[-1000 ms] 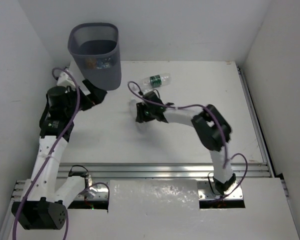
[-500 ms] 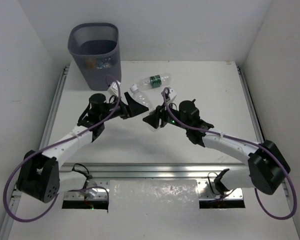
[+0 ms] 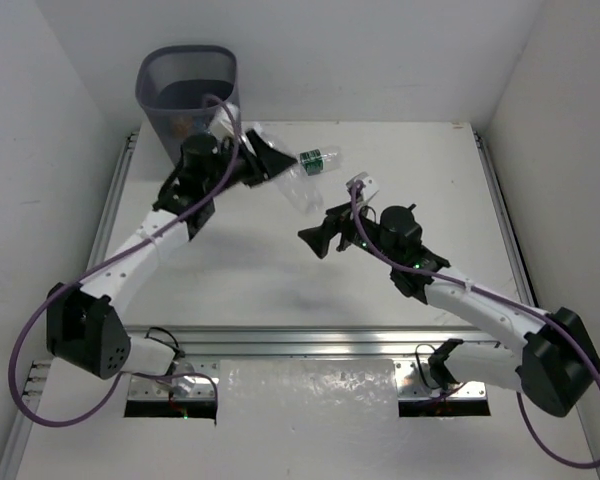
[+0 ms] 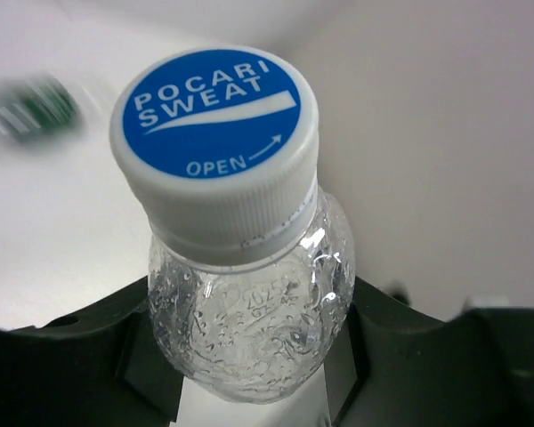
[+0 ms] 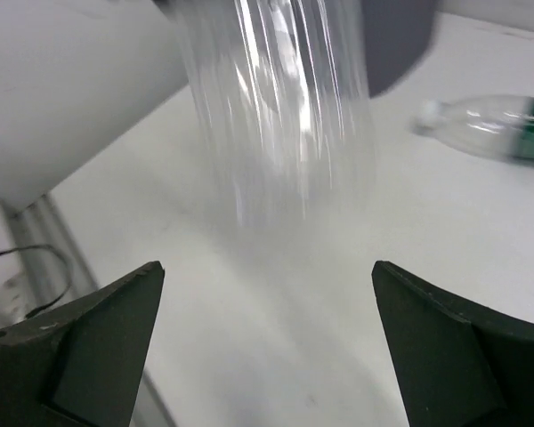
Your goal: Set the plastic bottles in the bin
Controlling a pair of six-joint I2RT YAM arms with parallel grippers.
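Observation:
My left gripper (image 3: 268, 163) is shut on the neck of a clear plastic bottle (image 3: 298, 187) and holds it in the air just right of the bin (image 3: 188, 92). In the left wrist view the bottle (image 4: 249, 329) has a blue and white cap (image 4: 215, 133) and sits between the dark jaws of the left gripper (image 4: 249, 360). My right gripper (image 3: 317, 240) is open and empty, below and right of that bottle. From the right wrist the held bottle (image 5: 276, 116) is a blur above the right gripper (image 5: 267, 280). A bottle with a dark green label (image 3: 320, 160) lies on the table.
The dark grey bin stands at the table's far left corner, with some coloured things dimly seen through its wall. The green-label bottle (image 5: 503, 124) lies right of the held one, and the bin's wall (image 5: 396, 40) shows behind. White walls close in on both sides.
The clear bottle went from the right gripper to the left. The left gripper shut on its neck and swung up toward the bin. The right gripper opened and drew back.

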